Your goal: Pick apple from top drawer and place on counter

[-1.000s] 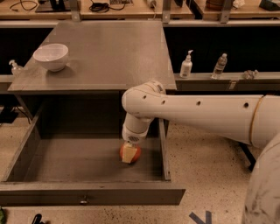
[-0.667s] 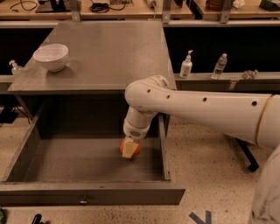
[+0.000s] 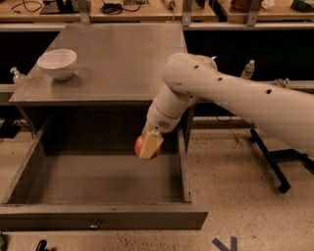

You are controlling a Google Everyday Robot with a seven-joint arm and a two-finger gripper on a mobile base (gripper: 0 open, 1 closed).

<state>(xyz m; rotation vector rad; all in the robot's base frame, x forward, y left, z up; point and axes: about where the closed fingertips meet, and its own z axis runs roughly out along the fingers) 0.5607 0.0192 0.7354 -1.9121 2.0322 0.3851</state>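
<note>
The top drawer point(image 3: 105, 215) is pulled out wide below the grey-brown counter point(image 3: 122, 54). My gripper point(image 3: 148, 145) is shut on the red-orange apple point(image 3: 140, 145) and holds it in the air above the drawer's back right part, just under the counter's front edge. The cream fingers point(image 3: 151, 143) cover most of the apple's right side. The white arm reaches in from the right.
A white bowl point(image 3: 57, 63) stands on the counter's left side. The drawer's right wall point(image 3: 182, 166) is close to the gripper. Small bottles point(image 3: 248, 69) and an office chair base point(image 3: 274, 164) are to the right. A wooden workbench point(image 3: 147, 10) with cables runs along the back.
The gripper has lifted the apple off the drawer floor and raised it toward the counter's front edge. The arm's elbow has risen with it.
</note>
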